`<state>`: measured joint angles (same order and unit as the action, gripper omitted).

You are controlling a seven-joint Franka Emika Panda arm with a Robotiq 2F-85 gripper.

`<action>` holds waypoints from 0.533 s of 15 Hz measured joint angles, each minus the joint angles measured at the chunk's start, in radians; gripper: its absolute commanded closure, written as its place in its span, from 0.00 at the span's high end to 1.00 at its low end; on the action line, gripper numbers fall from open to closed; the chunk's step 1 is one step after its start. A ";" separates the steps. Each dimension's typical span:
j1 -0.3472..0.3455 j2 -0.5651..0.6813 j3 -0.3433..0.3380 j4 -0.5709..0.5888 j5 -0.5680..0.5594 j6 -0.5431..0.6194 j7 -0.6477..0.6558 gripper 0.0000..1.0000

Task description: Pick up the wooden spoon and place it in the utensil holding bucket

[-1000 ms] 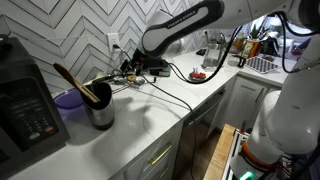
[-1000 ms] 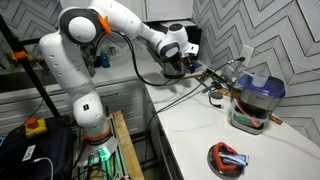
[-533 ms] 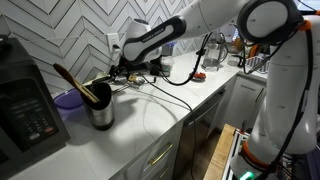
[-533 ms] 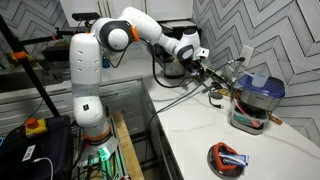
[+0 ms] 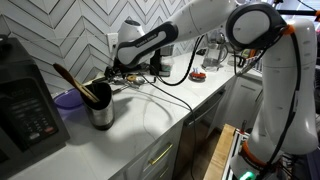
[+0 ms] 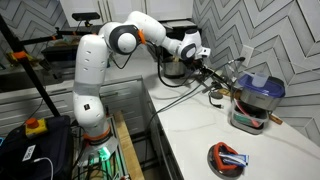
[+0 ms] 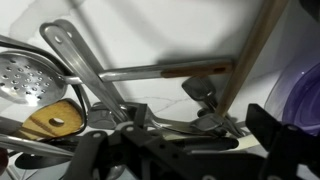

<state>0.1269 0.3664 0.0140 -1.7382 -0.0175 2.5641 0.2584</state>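
Note:
A pile of utensils (image 7: 120, 95) lies on the white counter by the wall. It holds a wooden spoon head with a hole (image 7: 52, 120), a slotted metal spoon (image 7: 25, 75), a metal spatula (image 7: 75, 50) and a long wooden handle (image 7: 250, 50). My gripper (image 7: 190, 150) is open just above the pile, a finger on each side. It also shows in both exterior views (image 5: 125, 72) (image 6: 195, 62). The metal utensil bucket (image 5: 100, 112) (image 6: 245, 115) stands a short way off with wooden spoons (image 5: 72, 80) sticking out.
A purple bowl (image 5: 66, 100) (image 7: 300, 100) sits beside the bucket and close to the pile. A black appliance (image 5: 25, 110) stands at the counter's end. A dish with red items (image 5: 198, 75) (image 6: 228, 158) sits farther along. Cables (image 5: 160, 95) cross the counter.
The arm has shifted the gripper a little and lowered it slightly, still over the utensil pile by the wall. The bucket and the utensils have not moved.

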 measured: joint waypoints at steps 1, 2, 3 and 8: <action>0.014 0.010 -0.008 0.000 -0.035 0.015 0.021 1.00; 0.027 0.022 -0.012 0.000 -0.058 0.035 0.038 1.00; 0.039 0.036 -0.014 0.000 -0.072 0.054 0.046 1.00; 0.077 0.117 -0.021 0.018 -0.092 0.170 0.056 1.00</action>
<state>0.2042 0.4837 -0.0069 -1.7198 -0.1091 2.7346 0.3139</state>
